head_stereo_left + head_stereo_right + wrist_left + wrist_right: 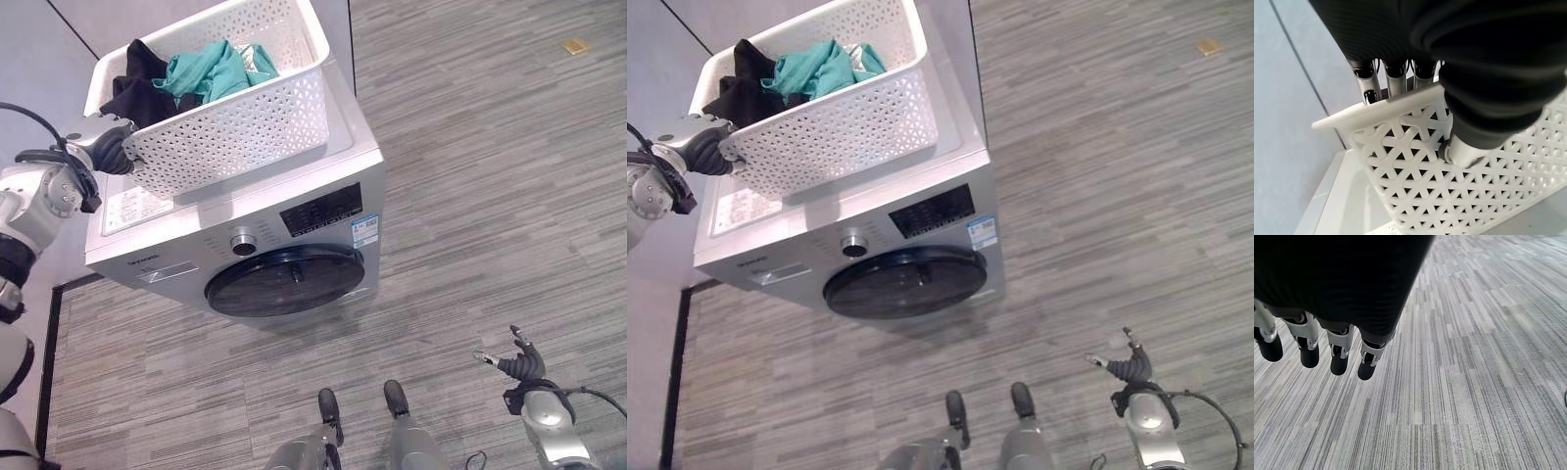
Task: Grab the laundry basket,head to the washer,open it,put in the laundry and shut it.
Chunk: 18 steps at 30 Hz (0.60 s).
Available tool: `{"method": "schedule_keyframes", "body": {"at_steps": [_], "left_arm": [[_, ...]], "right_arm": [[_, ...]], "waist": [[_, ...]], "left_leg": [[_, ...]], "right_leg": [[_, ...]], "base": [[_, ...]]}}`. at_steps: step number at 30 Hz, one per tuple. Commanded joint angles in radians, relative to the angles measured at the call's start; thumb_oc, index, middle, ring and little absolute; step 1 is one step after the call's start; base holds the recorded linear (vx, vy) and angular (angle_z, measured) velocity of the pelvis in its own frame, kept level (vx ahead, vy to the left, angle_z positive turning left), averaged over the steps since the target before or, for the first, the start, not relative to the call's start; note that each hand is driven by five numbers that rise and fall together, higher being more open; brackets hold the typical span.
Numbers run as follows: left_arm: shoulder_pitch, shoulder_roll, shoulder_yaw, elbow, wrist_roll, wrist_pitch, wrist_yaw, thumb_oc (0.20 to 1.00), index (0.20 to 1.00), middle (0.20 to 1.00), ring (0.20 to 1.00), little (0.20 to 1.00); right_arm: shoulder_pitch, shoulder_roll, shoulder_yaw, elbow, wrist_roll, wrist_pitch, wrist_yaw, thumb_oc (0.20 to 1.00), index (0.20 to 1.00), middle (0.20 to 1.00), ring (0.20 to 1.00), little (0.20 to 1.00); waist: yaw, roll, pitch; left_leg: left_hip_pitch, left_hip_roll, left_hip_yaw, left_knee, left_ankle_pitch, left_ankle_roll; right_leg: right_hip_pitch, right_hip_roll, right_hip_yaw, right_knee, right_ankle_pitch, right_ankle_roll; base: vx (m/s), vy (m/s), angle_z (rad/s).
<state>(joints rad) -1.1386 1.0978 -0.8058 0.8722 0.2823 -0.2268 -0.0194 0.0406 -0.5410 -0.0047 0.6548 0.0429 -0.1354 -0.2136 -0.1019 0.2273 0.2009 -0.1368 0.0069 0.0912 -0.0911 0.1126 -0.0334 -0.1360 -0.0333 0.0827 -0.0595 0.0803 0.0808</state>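
1. I see the basket (pixel 230 103), white and perforated, resting on top of the washer (pixel 196 230) with its near side lifted slightly.
2. The basket holds the laundry: a teal garment (pixel 211 69) and a black garment (pixel 137 83) at its left end.
3. My left robot hand (pixel 103 142) grips the basket's left end: fingers (pixel 1396 83) hooked over the rim, thumb (pixel 1462 149) pressed against the outer lattice wall.
4. The washer's round dark door (pixel 284 281) is closed, below the knob (pixel 243 242) and control panel (pixel 321 211).
5. My right robot hand (pixel 1127 364) hangs low over the floor (pixel 490 176), well apart from the washer, holding nothing, fingers (pixel 1337 355) loosely extended.
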Motion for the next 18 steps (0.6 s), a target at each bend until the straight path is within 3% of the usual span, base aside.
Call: {"method": "schedule_keyframes", "body": {"at_steps": [1, 3, 4, 5, 6, 18], "left_arm": [[0.024, 0.023, 0.034, 0.113, -0.005, 0.083, -0.050, 0.200, 0.200, 0.200, 0.200, 0.200], [0.019, 0.031, 0.030, 0.099, 0.003, 0.081, -0.046, 0.200, 0.200, 0.200, 0.200, 0.200], [0.011, 0.033, 0.028, 0.085, 0.006, 0.082, -0.033, 0.244, 0.244, 0.244, 0.244, 0.244], [0.006, 0.030, 0.031, 0.077, 0.008, 0.082, -0.020, 0.583, 0.583, 0.583, 0.583, 0.583], [0.003, 0.026, 0.033, 0.065, 0.012, 0.081, -0.007, 1.000, 1.000, 1.000, 1.000, 1.000], [0.035, 0.061, 0.157, -0.084, 0.009, 0.097, 0.136, 1.000, 1.000, 1.000, 1.000, 1.000]], "right_arm": [[0.013, -0.001, 0.016, -0.054, -0.004, -0.011, 0.013, 1.000, 1.000, 1.000, 1.000, 1.000], [0.009, -0.004, 0.024, -0.053, -0.010, -0.011, 0.017, 1.000, 1.000, 1.000, 1.000, 1.000], [0.004, -0.003, 0.035, -0.051, -0.015, -0.010, 0.022, 1.000, 1.000, 1.000, 1.000, 1.000], [0.000, -0.001, 0.041, -0.050, -0.017, -0.011, 0.022, 1.000, 1.000, 1.000, 1.000, 1.000], [-0.002, 0.000, 0.045, -0.048, -0.017, -0.012, 0.022, 1.000, 1.000, 1.000, 1.000, 1.000], [0.030, 0.011, 0.054, -0.005, -0.032, -0.014, 0.036, 1.000, 1.000, 1.000, 1.000, 1.000]], "waist": [[0.022, -0.077, -0.034], [0.026, -0.078, -0.035], [0.028, -0.080, -0.034], [0.030, -0.081, -0.034], [0.032, -0.083, -0.034], [0.050, -0.112, -0.069]], "left_leg": [[-0.001, 0.000, -0.069, 0.004, -0.058, -0.029], [-0.001, 0.000, -0.071, 0.004, -0.056, -0.030], [-0.001, 0.000, -0.073, 0.004, -0.054, -0.031], [-0.002, 0.001, -0.075, 0.004, -0.052, -0.031], [-0.002, 0.001, -0.076, 0.004, -0.052, -0.031], [0.023, 0.004, -0.099, 0.004, -0.058, -0.030]], "right_leg": [[0.025, -0.108, -0.048, -0.028, -0.040, 0.094], [0.028, -0.107, -0.052, -0.028, -0.041, 0.093], [0.031, -0.106, -0.054, -0.028, -0.042, 0.091], [0.032, -0.106, -0.056, -0.028, -0.043, 0.090], [0.033, -0.105, -0.058, -0.028, -0.043, 0.089], [0.080, -0.100, -0.092, -0.027, -0.060, 0.077]], "base": [[-0.01, -0.021, 0.06], [-0.04, -0.032, 0.07], [-0.06, -0.039, 0.08], [-0.05, -0.030, 0.07], [-0.03, -0.017, 0.09], [-0.01, -0.021, 0.10]]}}
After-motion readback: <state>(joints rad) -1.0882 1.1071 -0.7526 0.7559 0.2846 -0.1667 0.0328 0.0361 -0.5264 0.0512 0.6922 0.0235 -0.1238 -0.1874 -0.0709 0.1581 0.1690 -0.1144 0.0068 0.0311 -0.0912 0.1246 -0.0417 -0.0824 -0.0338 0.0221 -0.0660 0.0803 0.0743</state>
